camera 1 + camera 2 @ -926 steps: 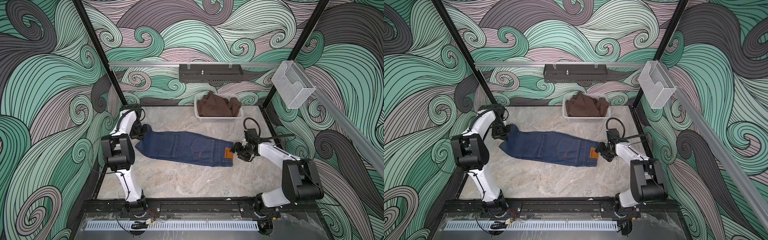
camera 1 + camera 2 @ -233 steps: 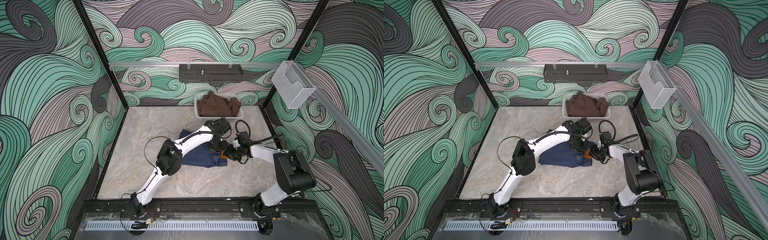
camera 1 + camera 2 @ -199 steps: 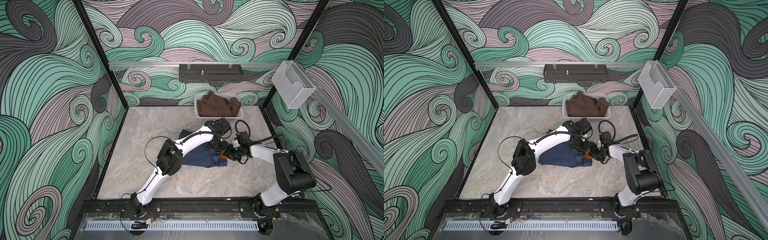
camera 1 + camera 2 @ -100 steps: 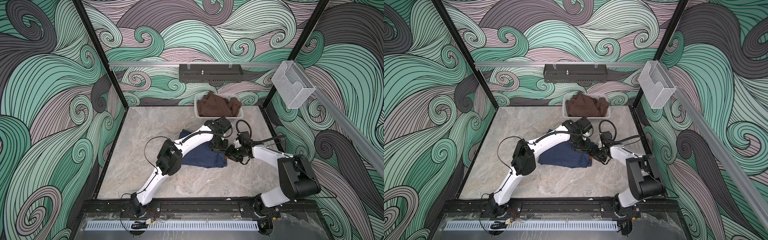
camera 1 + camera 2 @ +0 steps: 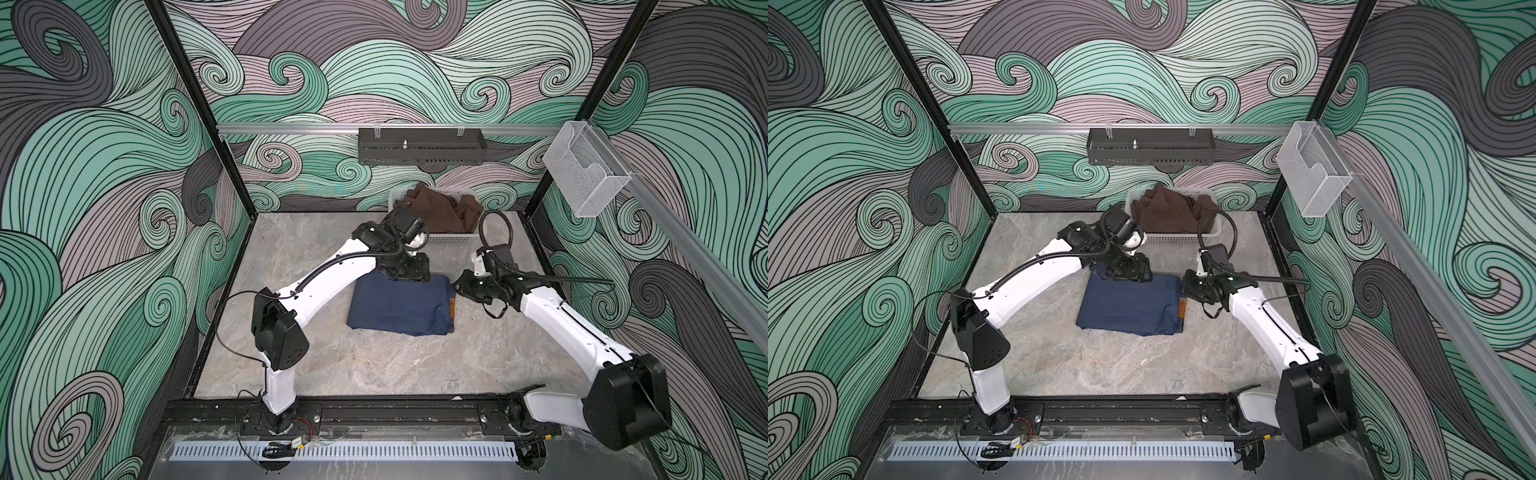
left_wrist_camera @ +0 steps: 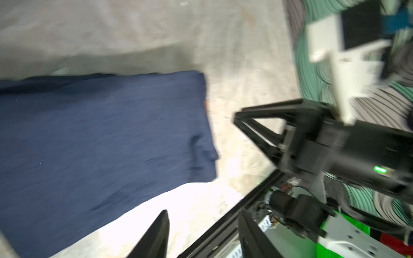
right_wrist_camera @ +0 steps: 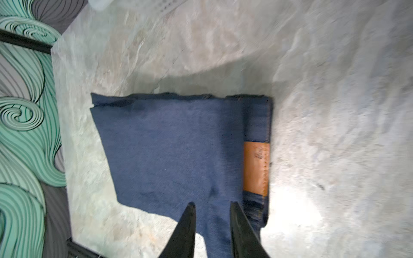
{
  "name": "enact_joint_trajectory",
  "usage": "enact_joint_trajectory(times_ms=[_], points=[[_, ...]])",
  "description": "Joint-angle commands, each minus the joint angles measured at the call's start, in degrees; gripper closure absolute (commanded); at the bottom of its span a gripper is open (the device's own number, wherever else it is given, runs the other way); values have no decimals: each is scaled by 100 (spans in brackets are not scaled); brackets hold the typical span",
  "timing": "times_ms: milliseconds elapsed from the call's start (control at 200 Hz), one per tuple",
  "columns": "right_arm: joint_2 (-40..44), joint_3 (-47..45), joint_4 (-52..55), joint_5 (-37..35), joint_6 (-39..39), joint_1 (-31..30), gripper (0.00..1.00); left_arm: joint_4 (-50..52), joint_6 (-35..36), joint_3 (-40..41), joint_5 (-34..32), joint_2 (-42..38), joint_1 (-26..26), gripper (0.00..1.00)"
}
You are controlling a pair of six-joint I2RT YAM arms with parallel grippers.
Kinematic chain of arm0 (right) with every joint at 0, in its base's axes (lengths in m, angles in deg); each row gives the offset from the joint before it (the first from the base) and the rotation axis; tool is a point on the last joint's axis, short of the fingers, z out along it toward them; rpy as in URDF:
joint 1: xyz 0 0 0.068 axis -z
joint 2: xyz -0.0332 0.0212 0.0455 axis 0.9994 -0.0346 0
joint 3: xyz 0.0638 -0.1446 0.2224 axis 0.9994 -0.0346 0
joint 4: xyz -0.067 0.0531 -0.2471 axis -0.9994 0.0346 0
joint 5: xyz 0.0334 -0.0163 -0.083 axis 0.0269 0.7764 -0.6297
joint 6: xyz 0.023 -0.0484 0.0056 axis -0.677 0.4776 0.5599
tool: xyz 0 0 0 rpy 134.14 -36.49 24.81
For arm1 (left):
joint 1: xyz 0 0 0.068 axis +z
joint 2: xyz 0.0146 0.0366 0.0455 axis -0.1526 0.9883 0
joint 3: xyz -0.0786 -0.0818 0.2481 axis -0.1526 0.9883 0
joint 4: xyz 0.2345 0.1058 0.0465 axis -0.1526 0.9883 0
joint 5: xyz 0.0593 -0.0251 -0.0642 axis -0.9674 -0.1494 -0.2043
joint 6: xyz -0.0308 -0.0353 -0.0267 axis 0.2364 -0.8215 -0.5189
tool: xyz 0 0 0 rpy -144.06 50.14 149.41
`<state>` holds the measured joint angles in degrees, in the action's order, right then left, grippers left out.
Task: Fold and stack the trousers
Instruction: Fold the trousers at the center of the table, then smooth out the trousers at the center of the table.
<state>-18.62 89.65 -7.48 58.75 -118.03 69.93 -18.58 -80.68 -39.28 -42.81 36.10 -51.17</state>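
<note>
We find the left gripper point(image 6: 203, 212) and right gripper point(image 7: 212, 203) released and empty; we advise squaring the folded dark blue denim trousers point(image 5: 399, 305) before stacking.

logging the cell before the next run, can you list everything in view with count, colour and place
trousers: 1, dark blue, folded flat mid-table
patch: 1, tan, on the trousers' edge nearest the right arm
basket: 1, white, back of the table
cloth: 1 heap, brown, in the basket
tray: 1, black, hung on the back rail
holder: 1, white mesh, on the rail at the robot's right
table: 1, grey marble look, under everything
left tool: 1, black, open, by the trousers' far edge
right tool: 1, black, open, at the patch end
</note>
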Motion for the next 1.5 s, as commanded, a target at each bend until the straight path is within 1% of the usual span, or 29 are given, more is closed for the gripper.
enact_joint_trajectory(times_ms=[0,95,160,275,345,420,475,620,786,911,991,1186,1336,1496], points=[[-432,16,-369,658,-193,-237,81,-324,150,780,327,-4,601,47],[-754,-169,-768,976,-396,-270,86,-336,251,1208,533,17,948,47],[-873,-367,-847,995,-427,-265,86,-340,358,1439,541,42,1093,47],[-886,-808,-1016,922,-286,-52,86,-337,495,1841,537,50,1325,46],[-834,-1129,-1030,849,-179,209,84,-366,564,2062,556,47,1468,46],[-817,-1379,-998,748,-90,527,78,-349,641,2209,573,66,1585,46],[-834,-1469,-965,746,-9,694,76,-306,697,2249,578,107,1637,46],[-717,-1317,-697,780,131,739,74,-288,766,2302,616,104,1655,46],[-196,-798,-283,444,289,582,75,-289,777,2210,618,-28,1680,45],[-182,-315,-214,505,220,476,79,-256,775,1963,667,71,1788,44],[-455,-79,-361,686,121,455,82,-243,767,1742,768,240,1873,44],[-1591,254,-849,1120,-125,438,86,-246,724,1270,1025,784,2069,45],[-2242,434,-842,894,11,560,86,-323,692,1027,1127,1172,2154,44],[-2327,222,-787,592,86,719,85,-263,718,810,1153,1594,2259,45]])
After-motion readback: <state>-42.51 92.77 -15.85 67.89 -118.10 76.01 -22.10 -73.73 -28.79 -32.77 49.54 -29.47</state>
